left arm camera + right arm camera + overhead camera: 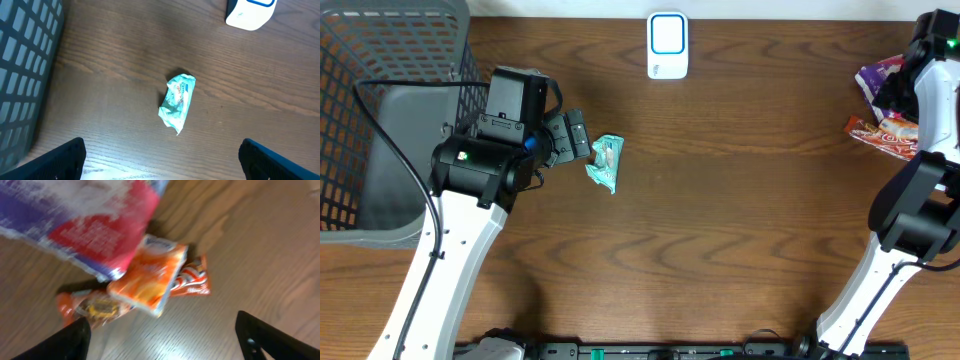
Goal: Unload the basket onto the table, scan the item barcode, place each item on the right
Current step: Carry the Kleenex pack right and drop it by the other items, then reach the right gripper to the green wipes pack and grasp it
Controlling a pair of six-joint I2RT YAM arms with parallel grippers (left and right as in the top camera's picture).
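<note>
Teal, crumpled: found the packet [177,102] on the surface [115,60] beside the wide-spread left pincer [160,155]; right pincer [162,330] equally wide over an orange snack [147,275].

There are two robot arms, one left arm [470,170] and one right arm [920,200]. There is also one grey mesh basket [360,60] at the far left and one white scanner [667,45] at the far edge in the middle. Of packets I count four: one teal packet [606,163] alone, left of centre, and three in a blurred pile at the far right, which are one purple-and-red packet [85,220], one orange packet [147,275] and one long orange-red wrapper [192,282].
</note>
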